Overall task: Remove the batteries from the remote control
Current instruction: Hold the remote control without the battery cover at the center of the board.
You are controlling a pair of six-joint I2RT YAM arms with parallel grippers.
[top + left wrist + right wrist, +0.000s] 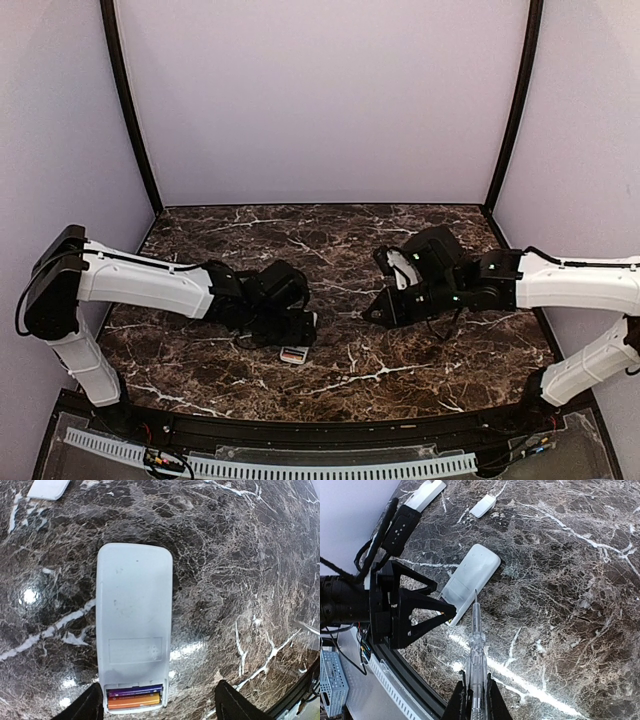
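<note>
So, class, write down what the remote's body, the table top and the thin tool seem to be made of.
Remote: probably pale matt plastic; smooth moulded shell, rounded corners.
Table top: dark, white-veined, glossy like polished marble or a marble-look laminate; lights reflect in it.
Tool: see-through handle, likely clear plastic, with a thin metal-looking shaft.

A dark marbled desk [420, 370]; a small white cover [483, 505] lies at twelve o'clock from a clear-handled screwdriver [476, 640].
</note>
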